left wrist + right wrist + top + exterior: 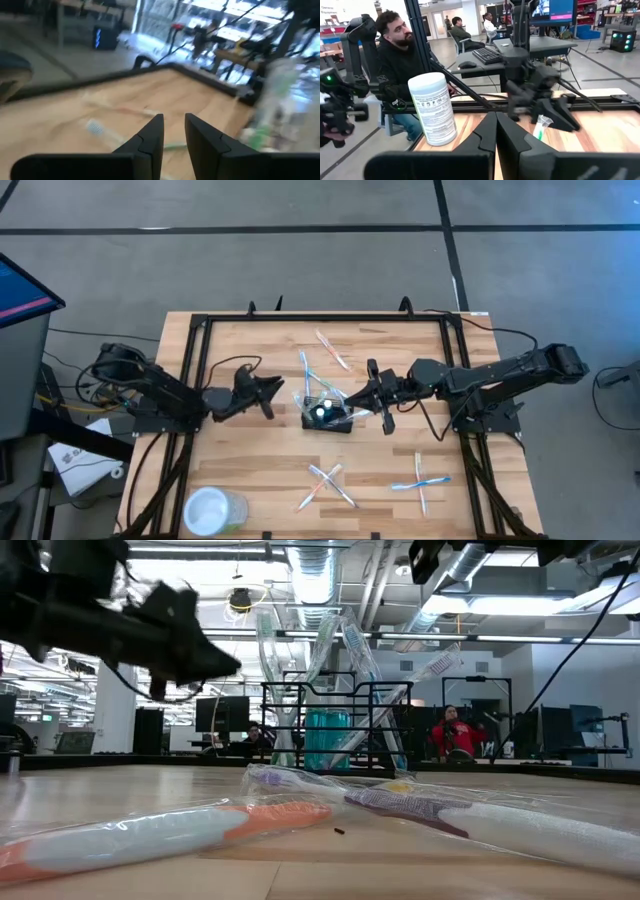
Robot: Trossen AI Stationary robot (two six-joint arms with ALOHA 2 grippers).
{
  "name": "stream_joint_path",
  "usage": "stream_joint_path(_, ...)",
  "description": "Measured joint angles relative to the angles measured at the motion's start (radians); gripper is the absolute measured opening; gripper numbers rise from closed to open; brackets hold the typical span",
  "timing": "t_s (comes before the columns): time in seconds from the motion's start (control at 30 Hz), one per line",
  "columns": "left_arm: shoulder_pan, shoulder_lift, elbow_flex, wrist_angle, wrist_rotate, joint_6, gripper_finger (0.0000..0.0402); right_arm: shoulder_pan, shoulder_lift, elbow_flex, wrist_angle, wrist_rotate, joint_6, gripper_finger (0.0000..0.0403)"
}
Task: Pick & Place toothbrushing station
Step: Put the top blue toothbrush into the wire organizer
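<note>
Desk (250,470): wooden, black-framed.
Caddy (328,417): centre, toothbrushes upright inside.
Left gripper (268,394): beside caddy, jaws slightly parted, empty.
Right gripper (372,402): jaws pressed together.

We count one small black wire-mesh caddy (328,420), one white round wipes canister (212,511), and apparently nine plastic-wrapped toothbrushes (332,348).

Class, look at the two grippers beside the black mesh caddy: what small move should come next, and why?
Probably the left gripper should ease toward a loose toothbrush. Its fingers stand slightly apart with nothing seen between them, left of the caddy, which already holds some brushes; the right gripper is shut beside it.
</note>
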Motion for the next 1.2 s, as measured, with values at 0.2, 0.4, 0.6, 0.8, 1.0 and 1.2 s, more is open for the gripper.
stream_joint_path(0.2, 0.208, 0.000, 0.034, -0.165, 0.225, -0.174, 0.0074, -0.015, 0.000, 0.000, -0.004, 0.000, 0.026, 0.0000)
stream_joint_path(0.4, 0.400, 0.000, 0.059, -0.252, 0.463, -0.272, 0.0074, -0.022, 0.000, 0.000, -0.008, 0.000, 0.026, 0.0000)
stream_joint_path(0.6, 0.504, 0.000, 0.155, -0.470, 0.611, -0.325, 0.0074, -0.023, 0.000, 0.000, -0.008, 0.000, 0.026, 0.0000)
stream_joint_path(0.8, 0.539, 0.001, 0.238, -0.613, 0.666, -0.326, 0.0074, -0.023, 0.000, 0.000, -0.008, 0.000, 0.027, 0.0000)
stream_joint_path(1.0, 0.568, 0.024, 0.242, -0.625, 0.690, -0.403, 0.0078, -0.022, 0.000, 0.000, -0.008, 0.000, 0.027, 0.0000)
stream_joint_path(1.2, 0.572, 0.113, 0.253, -0.624, 0.716, -0.448, 0.0105, -0.022, 0.000, 0.000, -0.008, 0.000, 0.027, 0.0000)
